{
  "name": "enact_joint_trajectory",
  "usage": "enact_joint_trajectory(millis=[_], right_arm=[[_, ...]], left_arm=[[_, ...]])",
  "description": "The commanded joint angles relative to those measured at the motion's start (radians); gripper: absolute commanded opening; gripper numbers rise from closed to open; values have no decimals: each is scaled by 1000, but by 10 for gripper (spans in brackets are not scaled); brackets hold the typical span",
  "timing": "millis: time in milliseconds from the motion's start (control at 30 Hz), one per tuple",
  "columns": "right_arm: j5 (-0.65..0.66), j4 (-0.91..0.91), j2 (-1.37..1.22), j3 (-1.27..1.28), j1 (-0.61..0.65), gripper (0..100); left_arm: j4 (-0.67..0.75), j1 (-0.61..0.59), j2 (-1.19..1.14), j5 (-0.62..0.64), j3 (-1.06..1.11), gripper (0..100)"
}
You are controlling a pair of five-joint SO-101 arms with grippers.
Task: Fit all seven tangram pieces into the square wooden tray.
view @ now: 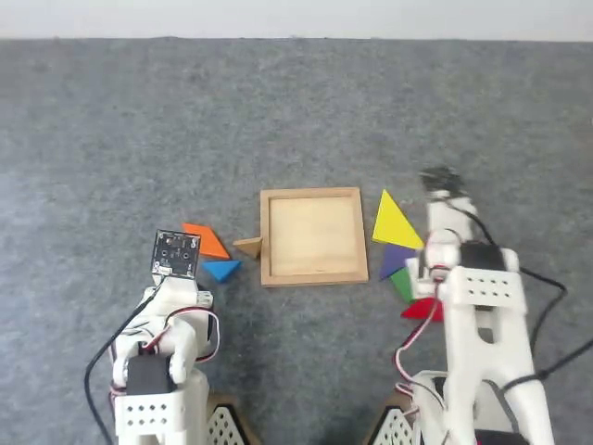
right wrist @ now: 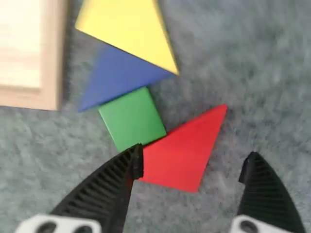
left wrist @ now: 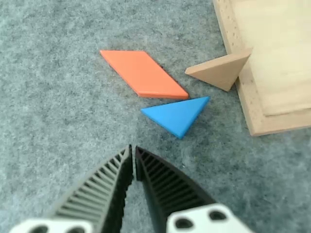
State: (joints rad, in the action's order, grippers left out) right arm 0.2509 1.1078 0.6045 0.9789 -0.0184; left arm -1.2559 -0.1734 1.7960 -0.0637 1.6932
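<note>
Square wooden tray [view: 310, 236] lies on the grey carpet [view: 139, 120] between the two arms, with all seven pieces outside it.

To its right, the yellow triangle [right wrist: 127, 29] touches the dark blue triangle [right wrist: 121, 73]. The red triangle [right wrist: 184, 150] lies under the right gripper [right wrist: 194, 160], whose fingers are spread wide, and it touches the green square [right wrist: 132, 118]. On the tray's left lie the orange parallelogram [left wrist: 143, 73], the blue triangle [left wrist: 177, 115] just beside it, and the small wooden triangle [left wrist: 221, 72] with one corner on the tray's rim. The left gripper [left wrist: 132, 155] hangs near the blue triangle, fingers pressed together.
</note>
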Motion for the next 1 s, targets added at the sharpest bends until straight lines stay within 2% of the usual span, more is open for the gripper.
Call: enact_joint_trajectory(millis=[0, 133, 300, 433, 600, 733, 967], right_arm=[[84, -16, -38, 29, -15, 322], [92, -42, -153, 31, -15, 322], [201, -61, -288, 31, 50, 322], [230, -61, -394, -29, 51, 322], [232, -13, -538, -173, -36, 322], [244, 97, -588, -195, -19, 322], [164, -7, -605, -241, -56, 322]], left_arm=[[-6, -6, 20, 9, -8, 14], [-6, -6, 20, 9, -8, 14], [-6, -6, 20, 9, -8, 14], [-6, -6, 20, 9, -8, 14], [-6, -6, 20, 9, -8, 14], [-6, -6, 20, 9, -8, 14], [-6, -6, 20, 9, -8, 14]])
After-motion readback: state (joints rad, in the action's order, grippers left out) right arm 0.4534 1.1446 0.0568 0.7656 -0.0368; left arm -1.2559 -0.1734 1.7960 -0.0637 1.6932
